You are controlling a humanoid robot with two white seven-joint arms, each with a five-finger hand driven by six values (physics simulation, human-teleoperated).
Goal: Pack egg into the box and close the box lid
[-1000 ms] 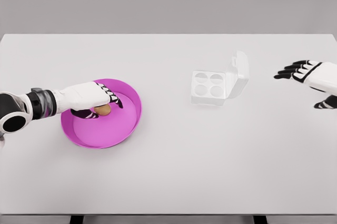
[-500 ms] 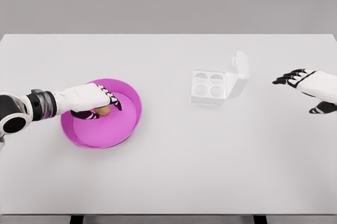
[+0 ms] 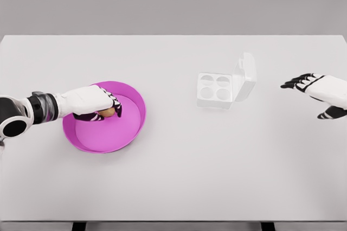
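Observation:
A brown egg [image 3: 108, 113] lies in the magenta bowl [image 3: 130, 128] at the table's left. My left hand [image 3: 96, 104] reaches into the bowl from the left, its fingers curled down over the egg and hiding most of it. The clear egg box [image 3: 216, 90] stands right of centre, its four cups empty and its lid [image 3: 246, 75] raised upright on the right side. My right hand [image 3: 317, 91] hovers at the far right edge, fingers spread, apart from the box.
The white table [image 3: 184, 177] stretches wide, with its front edge near the bottom of the view. A grey wall stands behind the far edge.
My left hand's fingers have closed tighter over the egg in the bowl. My right hand has dropped slightly and drifted a little at the far right.

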